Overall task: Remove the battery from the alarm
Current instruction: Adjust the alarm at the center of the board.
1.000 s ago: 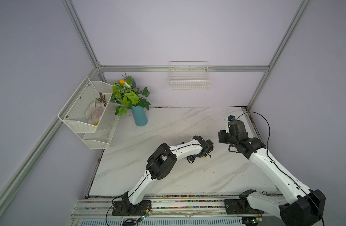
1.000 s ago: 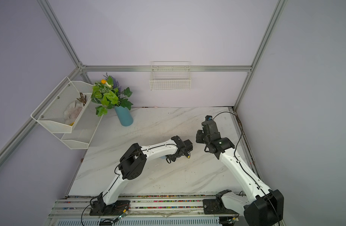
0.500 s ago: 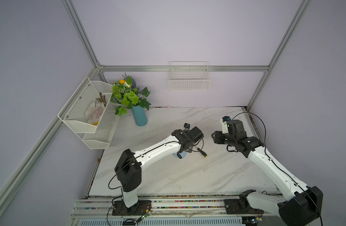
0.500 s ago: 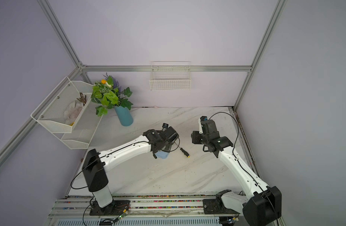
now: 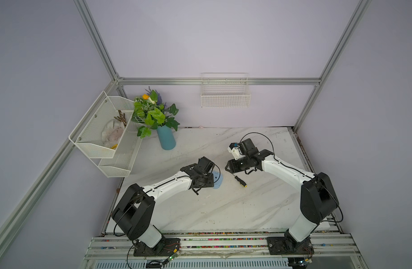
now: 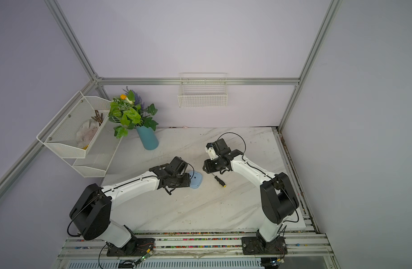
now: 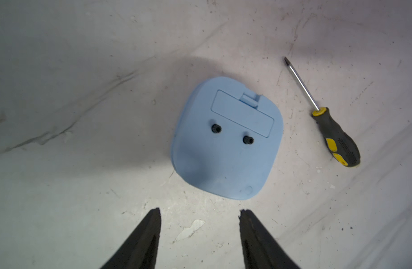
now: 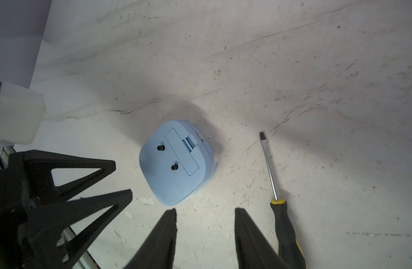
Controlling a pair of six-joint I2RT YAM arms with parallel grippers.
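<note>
The light-blue alarm (image 7: 226, 149) lies face down on the marble table, its plain back up, with two black knobs and a shut compartment cover; it also shows as the alarm (image 8: 174, 172), (image 5: 218, 180), (image 6: 196, 182). The battery is hidden. My left gripper (image 7: 200, 213) hovers just short of the alarm's edge, open and empty; its fingers (image 8: 111, 166) show from the right wrist view too. My right gripper (image 8: 205, 210) stands open and empty between the alarm and a black-handled, yellow-tipped screwdriver (image 8: 285, 226), (image 7: 333, 137), (image 5: 240, 181).
A blue vase with green plants (image 5: 166, 139) stands at the back left. A white mesh shelf (image 5: 102, 139) hangs on the left wall and a wire basket (image 5: 225, 97) on the back wall. The table's right edge (image 5: 300, 153) runs behind my right arm.
My left arm has swung leftward off the screwdriver's spot to the alarm's left side, uncovering more of both things. My right gripper has come forward and left toward them.
</note>
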